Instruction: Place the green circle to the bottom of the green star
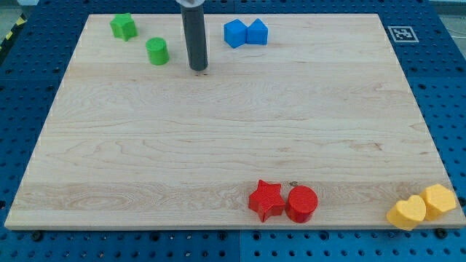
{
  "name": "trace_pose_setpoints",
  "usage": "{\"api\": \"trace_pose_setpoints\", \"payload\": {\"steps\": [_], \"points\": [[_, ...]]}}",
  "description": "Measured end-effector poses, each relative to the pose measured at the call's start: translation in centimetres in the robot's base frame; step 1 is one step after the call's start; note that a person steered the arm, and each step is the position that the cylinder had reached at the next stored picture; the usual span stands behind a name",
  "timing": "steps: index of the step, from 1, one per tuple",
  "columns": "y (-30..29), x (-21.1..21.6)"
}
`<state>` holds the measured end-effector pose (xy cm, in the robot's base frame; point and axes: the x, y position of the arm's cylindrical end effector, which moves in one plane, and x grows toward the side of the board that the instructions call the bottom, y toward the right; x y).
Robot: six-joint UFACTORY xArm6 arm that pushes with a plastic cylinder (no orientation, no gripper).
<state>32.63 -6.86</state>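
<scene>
Standing on the tabletop [218, 145], my tip [198, 69] is sitting just at 3 o'clock of the green circle [157, 52], not touching it; no fingers exist here. Farther off, the green star [124, 27] is lying at the circle's 10 o'clock, so I'm judging a push toward 9 o'clock is coming.

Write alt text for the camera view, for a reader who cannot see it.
My tip rests on a wooden board, right of the green circle, which sits lower right of the green star. Two blue blocks touch at top; red and yellow pairs lie along the bottom.
</scene>
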Motion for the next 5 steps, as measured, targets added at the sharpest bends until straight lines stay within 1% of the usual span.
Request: {"api": "trace_pose_setpoints", "payload": {"steps": [1, 2, 3, 4, 5], "points": [[-3.1, -1.7], [-7.0, -2.0], [-9.5, -2.0], [-8.4, -1.9], [-7.0, 0.6]]}}
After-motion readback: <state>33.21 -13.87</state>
